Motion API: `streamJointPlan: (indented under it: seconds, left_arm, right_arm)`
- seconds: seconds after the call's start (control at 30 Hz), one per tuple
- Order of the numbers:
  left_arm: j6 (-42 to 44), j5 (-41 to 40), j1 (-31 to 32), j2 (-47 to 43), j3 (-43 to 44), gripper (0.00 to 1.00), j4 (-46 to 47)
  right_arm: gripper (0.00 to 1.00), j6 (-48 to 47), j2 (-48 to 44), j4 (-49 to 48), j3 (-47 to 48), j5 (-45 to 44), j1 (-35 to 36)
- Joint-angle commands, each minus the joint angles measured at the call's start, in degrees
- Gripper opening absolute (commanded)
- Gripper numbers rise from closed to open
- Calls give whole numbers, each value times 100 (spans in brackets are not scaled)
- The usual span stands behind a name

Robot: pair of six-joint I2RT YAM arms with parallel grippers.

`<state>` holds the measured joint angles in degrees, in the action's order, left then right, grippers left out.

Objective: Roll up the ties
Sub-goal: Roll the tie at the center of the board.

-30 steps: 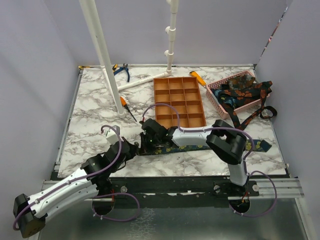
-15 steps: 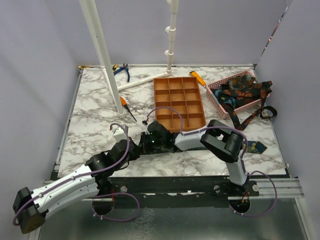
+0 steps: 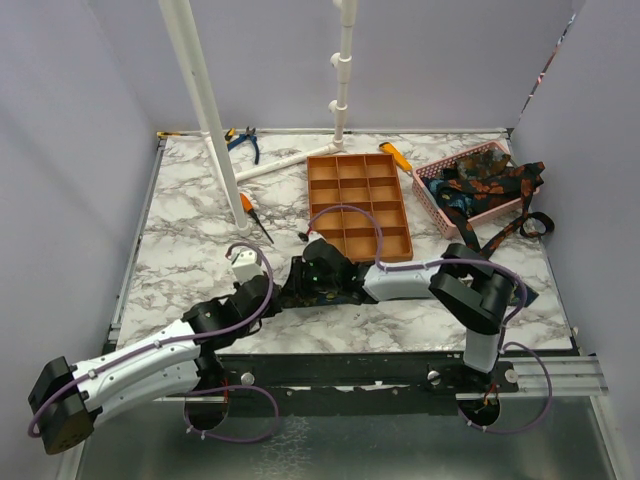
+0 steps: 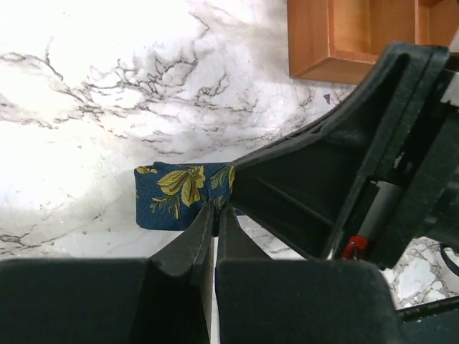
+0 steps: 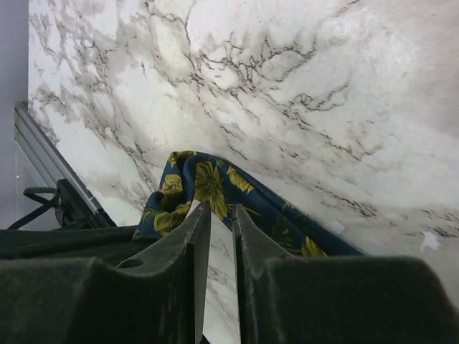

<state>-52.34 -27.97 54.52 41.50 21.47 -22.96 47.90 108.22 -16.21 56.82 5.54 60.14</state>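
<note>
A navy tie with yellow flowers [image 3: 325, 298] lies along the near part of the marble table, mostly hidden under my right forearm. Its folded left end shows in the left wrist view [image 4: 179, 195] and the right wrist view [image 5: 215, 180]. My left gripper [image 3: 275, 295] is shut, its tips [image 4: 215, 209] pinching the near edge of that fold. My right gripper [image 3: 298, 284] meets it from the right, its fingers [image 5: 219, 209] a narrow gap apart with the fold's edge between the tips. More ties [image 3: 480, 180] fill the pink basket.
An orange compartment tray [image 3: 358, 205] stands just behind the grippers. The pink basket [image 3: 432, 190] is at the back right, with ties spilling over its rim [image 3: 510, 228]. A white pipe post [image 3: 205, 110], an orange screwdriver [image 3: 250, 212], pliers [image 3: 243, 140] and an orange cutter [image 3: 400, 157] lie further back.
My left arm has stayed at the tie's folded end. My right arm's elbow has swung right and its gripper shifted slightly forward. The tie's far end has drawn leftward.
</note>
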Motion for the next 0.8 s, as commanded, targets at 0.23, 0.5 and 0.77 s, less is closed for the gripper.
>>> streamJointPlan:
  seconds: [0.23,0.5,0.77]
  left_arm:
    - [493,-471,286,941,497,0,-31]
    - [458,-630,741,2002,629,0,407]
    - [272,-577,878,2599,700,0,977]
  right_arm:
    - [31,-180,-1364,1605,-639,-1631,21]
    - [32,-176,-2361,1713,-1512,-1691,24]
    - [32,-211,-2592,1859,-1599,-1598,24]
